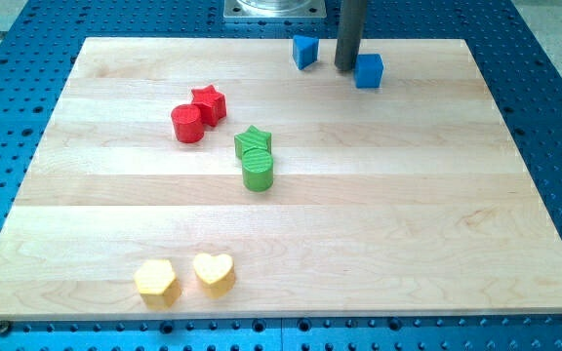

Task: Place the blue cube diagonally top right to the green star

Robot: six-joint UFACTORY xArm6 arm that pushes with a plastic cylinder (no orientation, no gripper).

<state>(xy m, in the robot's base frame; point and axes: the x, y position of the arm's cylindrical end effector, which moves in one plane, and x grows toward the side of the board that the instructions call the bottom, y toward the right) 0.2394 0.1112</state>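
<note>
The blue cube (pixel 369 70) sits near the view's top, right of centre. My tip (pixel 345 66) rests on the board just left of the cube, close to it or touching it. The green star (pixel 253 140) lies near the board's middle, well down and left of the cube. A green cylinder (pixel 258 170) touches the star from below.
A second blue block (pixel 304 51), of unclear shape, sits left of my tip at the top edge. A red star (pixel 209 102) and a red cylinder (pixel 188 124) touch each other at the upper left. A yellow hexagon (pixel 155 281) and a yellow heart (pixel 214 273) lie at the bottom left.
</note>
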